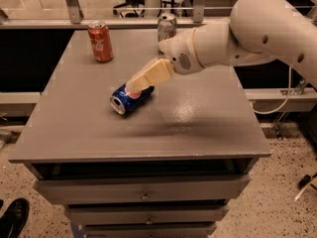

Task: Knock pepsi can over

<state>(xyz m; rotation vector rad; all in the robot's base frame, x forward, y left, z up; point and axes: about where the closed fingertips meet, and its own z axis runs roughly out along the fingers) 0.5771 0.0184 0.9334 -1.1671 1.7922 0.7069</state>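
Tipped on its side on the grey table (198, 123), just left of the table's middle: the pepsi can (130, 99), dark blue, silver end turned toward the table's front left corner, a bit of red and white logo on top. At its upper side, reaching in from the table's right: the beige gripper (134, 86); clenched or released, cannot tell. Upright at the table's back left: a red can (100, 41), white Coca-Cola script. Upright at the table's back edge: a pale can (167, 28), lettering unreadable.
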